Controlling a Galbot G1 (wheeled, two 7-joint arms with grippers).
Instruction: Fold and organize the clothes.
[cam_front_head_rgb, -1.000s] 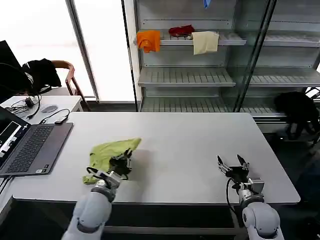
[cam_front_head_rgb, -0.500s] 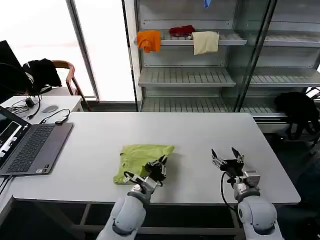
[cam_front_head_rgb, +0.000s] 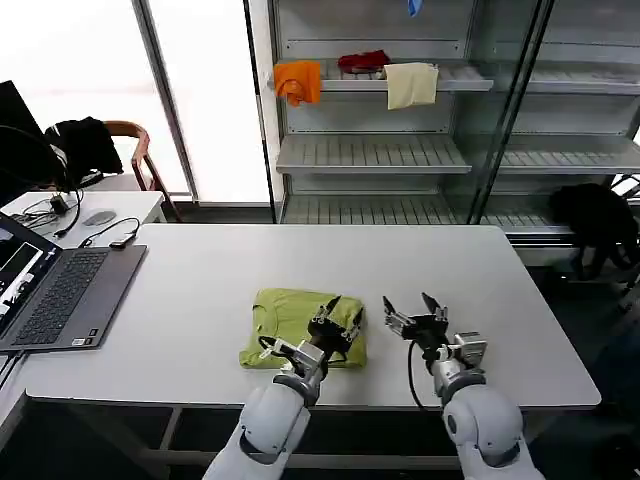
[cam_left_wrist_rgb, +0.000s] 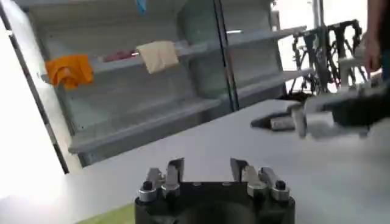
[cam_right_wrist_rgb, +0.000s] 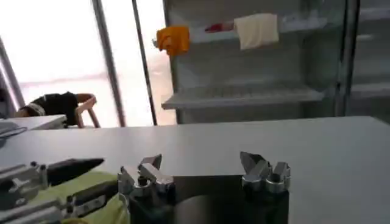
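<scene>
Your bench (cam_front_head_rgb: 200, 290) is a plain white slab filling the lower half of the head view. At its left edge lies an open grey laptop (cam_front_head_rgb: 60, 295). Behind, at upper centre, a metal shelf unit (cam_front_head_rgb: 380, 150) carries an orange cloth (cam_front_head_rgb: 297, 80), a red cloth (cam_front_head_rgb: 363, 61) and a cream cloth (cam_front_head_rgb: 411, 84). The lime-green T-shirt (cam_front_head_rgb: 285, 325) lies at lower centre as a soft, roughly rectangular folded pad. Your left tool (cam_front_head_rgb: 338, 322) rests low over the shirt's right edge, fingers spread and holding nothing. Just right of it, your right tool (cam_front_head_rgb: 412, 312) hovers near the bench, fingers also spread wide, empty.
</scene>
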